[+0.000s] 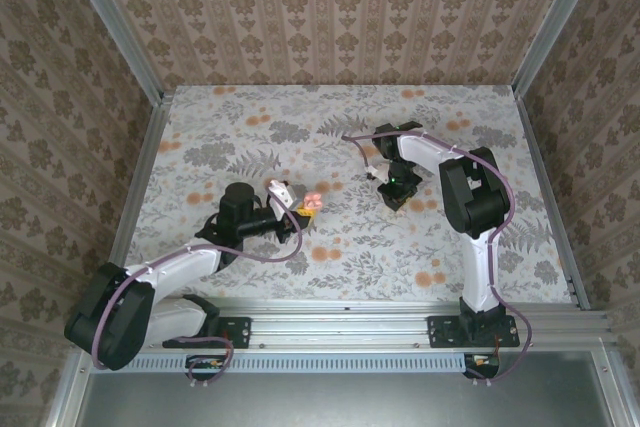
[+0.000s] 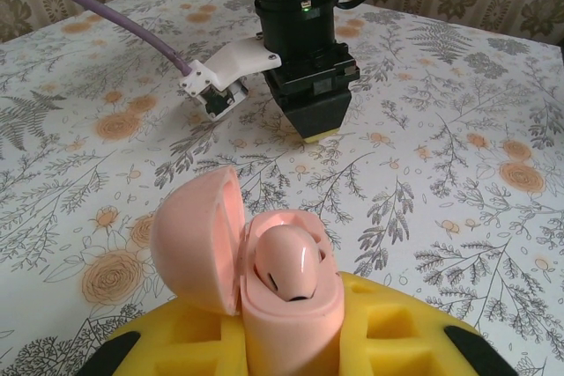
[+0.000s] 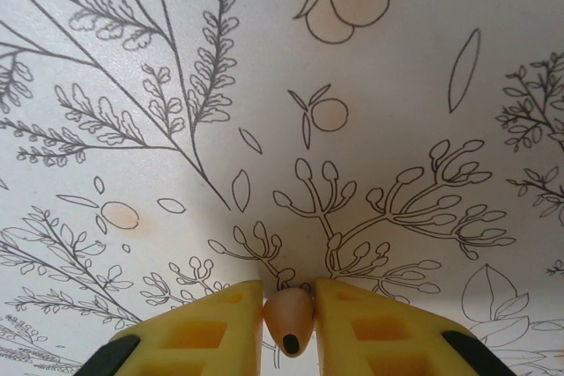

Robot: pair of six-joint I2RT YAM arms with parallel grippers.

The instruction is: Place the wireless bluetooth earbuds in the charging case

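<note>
My right claw (image 3: 289,295): pinching one earbud (image 3: 289,320), likely light, slick, hard; hold its bulb. My left claw (image 2: 291,341): clamping the open case (image 2: 300,305).

**Charging case** (image 2: 264,305): pink plastic, smooth, with a satin sheen on shell and lid.

**Seated earbud** (image 2: 289,269): the same pink plastic at a higher gloss, with clear highlights on its crown.

**Gripped earbud** (image 3: 289,321): smooth peach-pink plastic with a dull sheen.

**Left hand** (image 2: 295,336): finger pads are yellow and matt, moulded with recessed cells. Whether they are foam or soft plastic cannot be told.

**Right hand** (image 3: 289,310): pads of the same yellow matt material. In the left wrist view its housing is black matt plastic.

**Table** (image 1: 200,137): covered by a flat printed floral sheet, matt, without glare.

**Frame rails** (image 1: 400,309): bare silver metal with a brushed look.

**Arm shells** (image 1: 190,265): white glossy plastic.

**Cable** (image 2: 132,37): smooth purple sleeve.
</note>
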